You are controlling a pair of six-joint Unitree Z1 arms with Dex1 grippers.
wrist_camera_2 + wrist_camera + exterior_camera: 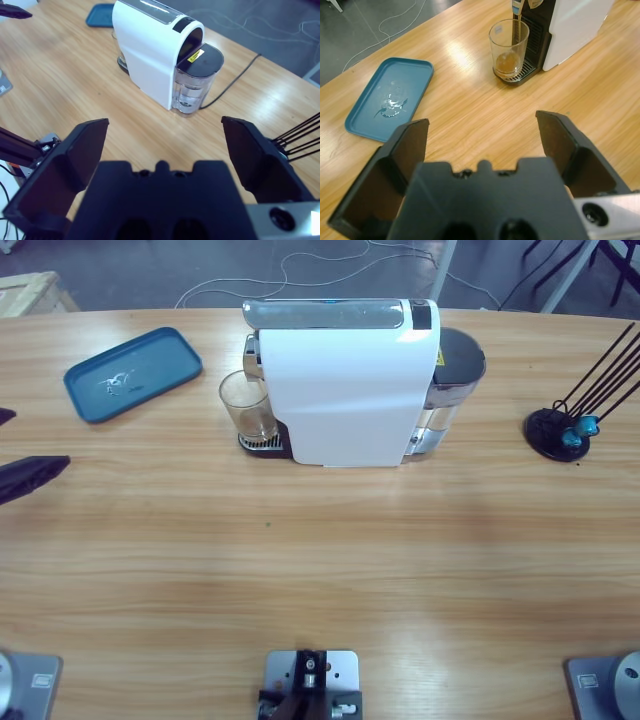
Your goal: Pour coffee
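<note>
A: Where was the coffee point(509, 62)?
B: A shallow brown layer sat in the bottom of the glass point(248, 407), with a thin stream falling into it from the spout. The glass stood on the drip grate at the machine's point(345, 385) 9 o'clock side.
A: Left gripper point(482, 132)?
B: Jaws spread wide, holding nothing, hanging over bare table point(320, 570). From it, the glass lay toward 12 o'clock and the blue tray point(132, 373) toward 10 o'clock. In the high view only its dark tips showed at the 9 o'clock edge.
A: Right gripper point(165, 135)?
B: Also wide open and empty, well apart from the machine, looking at its back end where the water tank point(192, 82) sat. It did not show in the high view.
A: Anything else?
B: A black capsule stand point(555, 433) with thin rods at the table's 3 o'clock end, teal capsules point(580, 430) on it. The tray had some wet smears.
</note>
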